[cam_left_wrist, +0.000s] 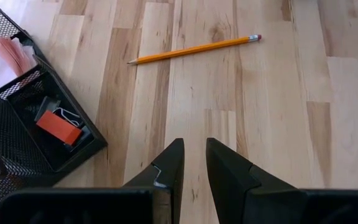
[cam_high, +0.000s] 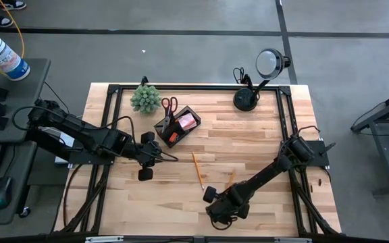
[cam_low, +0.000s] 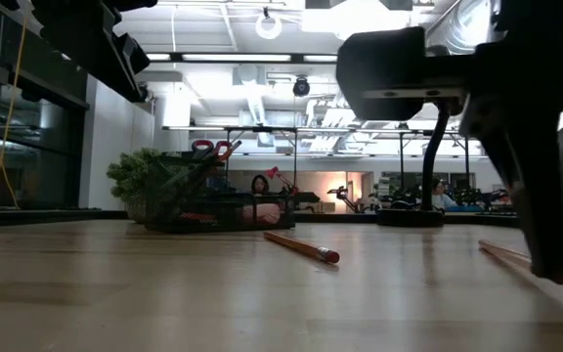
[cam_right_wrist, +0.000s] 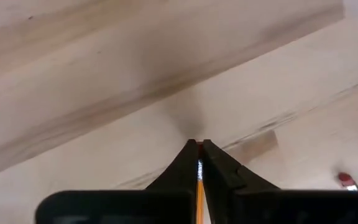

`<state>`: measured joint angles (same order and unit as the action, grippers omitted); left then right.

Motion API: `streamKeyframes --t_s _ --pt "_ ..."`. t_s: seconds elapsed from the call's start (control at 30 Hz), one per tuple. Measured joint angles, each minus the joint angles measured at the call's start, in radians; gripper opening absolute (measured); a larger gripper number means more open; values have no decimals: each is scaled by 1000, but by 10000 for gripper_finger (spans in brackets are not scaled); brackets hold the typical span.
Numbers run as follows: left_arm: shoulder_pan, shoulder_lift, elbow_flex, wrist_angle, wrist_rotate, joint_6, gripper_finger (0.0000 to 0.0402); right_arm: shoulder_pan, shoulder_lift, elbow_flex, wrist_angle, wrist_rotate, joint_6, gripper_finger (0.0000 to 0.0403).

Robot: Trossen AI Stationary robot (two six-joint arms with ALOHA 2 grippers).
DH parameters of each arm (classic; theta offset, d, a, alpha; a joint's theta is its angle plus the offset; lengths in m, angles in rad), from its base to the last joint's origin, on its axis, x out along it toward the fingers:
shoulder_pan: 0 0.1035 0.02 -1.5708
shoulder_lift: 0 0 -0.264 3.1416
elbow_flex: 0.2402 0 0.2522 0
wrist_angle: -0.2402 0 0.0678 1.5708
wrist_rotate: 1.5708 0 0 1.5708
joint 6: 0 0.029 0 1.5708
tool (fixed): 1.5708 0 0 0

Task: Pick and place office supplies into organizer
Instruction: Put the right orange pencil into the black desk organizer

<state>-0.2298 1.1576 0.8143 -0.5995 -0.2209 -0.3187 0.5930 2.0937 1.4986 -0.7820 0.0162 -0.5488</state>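
Pencils are split: one [cam_high: 197,169] lies loose mid-table with bare wood all round it, the other [cam_right_wrist: 199,186] is pinched between the right gripper's [cam_right_wrist: 198,144] closed fingers, low near the table's [cam_high: 262,128] front edge. Left gripper [cam_left_wrist: 193,146] hovers just beside the organizer [cam_high: 176,126], fingers slightly parted, holding nothing. Scissors [cam_high: 169,105] stand in the organizer near the back edge.

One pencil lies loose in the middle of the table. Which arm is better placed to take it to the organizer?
The left. Its hand is empty and points at the loose pencil, with the organizer close by. The right hand is shut on another pencil at the table's near edge.
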Motion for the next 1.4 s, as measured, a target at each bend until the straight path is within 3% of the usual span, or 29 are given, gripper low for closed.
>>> streamKeyframes --t_s 0.23,0.4,0.7,0.97,1.4 --pt "0 0 0 -10 1 0 58 0 -1 65 -83 79 45 1" --pt "-4 0 0 -43 1 0 58 0 -3 90 -93 73 82 1" --pt "-80 0 0 -56 -17 -6 58 0 -3 158 -146 119 131 1" --pt "-197 0 0 -55 -79 -19 58 -4 -4 242 -165 167 173 1" --pt "-337 0 0 -56 -267 -83 58 -2 -5 375 -264 375 122 0"
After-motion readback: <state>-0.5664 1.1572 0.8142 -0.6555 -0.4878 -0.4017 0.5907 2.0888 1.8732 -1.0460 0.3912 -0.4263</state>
